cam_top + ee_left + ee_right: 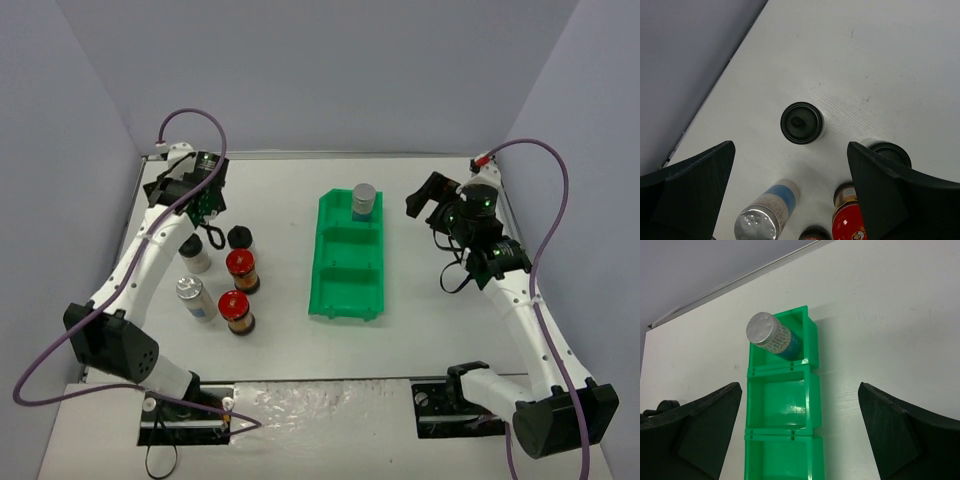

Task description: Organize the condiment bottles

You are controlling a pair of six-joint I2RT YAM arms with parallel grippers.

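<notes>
Light's bright & even, from overhead; white table (420,330) nearly washes out, esp. in wrist views. Shadows soft & short: faint one along the right side of the green bin (780,407). Silver-capped jar (771,336) shows a dull sheen on its cap, no hard glare. Top view sharp, slight wide-angle bend at the walls. Wrist views: left pincer (791,144) & right pincer (800,385) look v. dark, no detail, edges soft, out of focus; table grain stays crisp.

Robotics laboratory test cell: a white table (280,190) enclosed by plain grey walls (330,70) behind and beside it, two cabled robot arms (150,250) bolted at its near edge.
</notes>
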